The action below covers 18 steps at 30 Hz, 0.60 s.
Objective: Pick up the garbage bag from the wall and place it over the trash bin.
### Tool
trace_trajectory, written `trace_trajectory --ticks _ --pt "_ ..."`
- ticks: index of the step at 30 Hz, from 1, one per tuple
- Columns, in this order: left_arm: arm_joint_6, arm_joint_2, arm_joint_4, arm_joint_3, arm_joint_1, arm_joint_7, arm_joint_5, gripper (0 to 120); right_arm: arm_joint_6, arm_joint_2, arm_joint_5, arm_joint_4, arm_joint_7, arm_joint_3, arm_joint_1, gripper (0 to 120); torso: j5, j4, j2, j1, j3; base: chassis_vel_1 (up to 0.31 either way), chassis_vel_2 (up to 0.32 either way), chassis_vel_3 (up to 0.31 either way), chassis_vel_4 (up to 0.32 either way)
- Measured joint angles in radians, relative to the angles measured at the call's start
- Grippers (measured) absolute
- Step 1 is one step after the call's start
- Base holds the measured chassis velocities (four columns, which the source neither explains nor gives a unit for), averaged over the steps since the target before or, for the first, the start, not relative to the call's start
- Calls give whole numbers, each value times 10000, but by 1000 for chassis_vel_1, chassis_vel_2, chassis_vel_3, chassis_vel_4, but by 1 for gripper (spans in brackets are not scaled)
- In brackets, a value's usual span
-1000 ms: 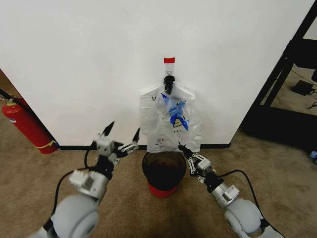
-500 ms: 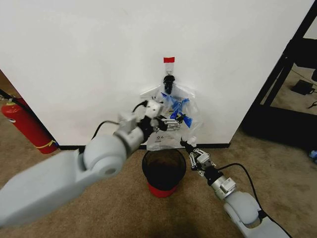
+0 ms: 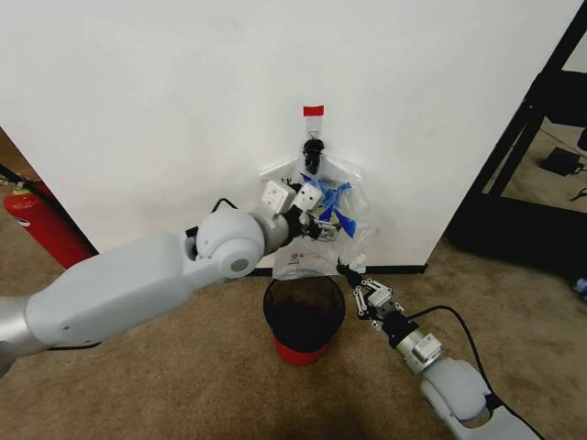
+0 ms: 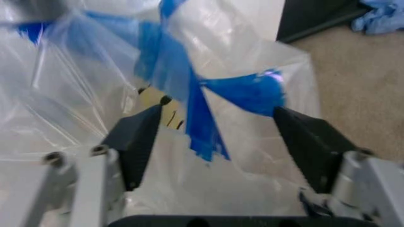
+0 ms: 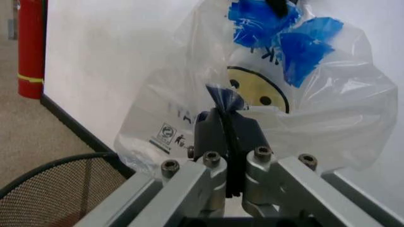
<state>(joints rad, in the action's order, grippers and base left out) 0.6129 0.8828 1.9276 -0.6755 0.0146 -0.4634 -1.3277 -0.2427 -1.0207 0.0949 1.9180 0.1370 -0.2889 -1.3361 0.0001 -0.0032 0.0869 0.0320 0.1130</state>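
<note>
The left gripper is now at the garbage bag, mid-frame in the head view. A sec ago it was off to the left of the bag; half a sec ago it was already at the bag, and it has pushed in a bit more since. In the left wrist view its two black fingers stand wide apart w/ bag plastic and blue tape strips between them. So it's open and has no hold yet.

The right gripper sits lower, center-right, just at the bag's bottom right corner. In the right wrist view its fingers are pressed together on a little blue-taped bit of the bag, so it looks pinched on the corner, tho the view is tight and I can't be fully sure.

The bag still hangs from the black hook on the wall, under the red tape strip. The trash bin stands right below it, lower center, w/ nothing over its rim.

Meaning: both arms are at the bag now, so I think the grab is close. The bag is not off the hook yet.
</note>
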Motion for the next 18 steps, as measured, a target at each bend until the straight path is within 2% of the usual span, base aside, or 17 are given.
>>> trace_trajectory --ticks 8,10,11,18 --pt "-66 388 -601 -134 -46 -33 77 39 -9 105 103 7 -4 -66 -24 0 -1 0 1 0 0 0 0 0 0" --pt "-130 383 -669 -134 -72 -36 204 32 -11 114 116 5 -4 -67 -17 0 0 0 1 0 0 0 0 0 0" --pt "-130 383 -669 -134 -72 -36 204 32 -11 114 116 5 -4 -67 -17 0 0 0 1 0 0 0 0 0 0" --pt "-344 252 -645 50 -202 -103 300 1 -12 114 140 -47 -14 -34 52 0 -1 1 1 0 0 0 0 0 0"
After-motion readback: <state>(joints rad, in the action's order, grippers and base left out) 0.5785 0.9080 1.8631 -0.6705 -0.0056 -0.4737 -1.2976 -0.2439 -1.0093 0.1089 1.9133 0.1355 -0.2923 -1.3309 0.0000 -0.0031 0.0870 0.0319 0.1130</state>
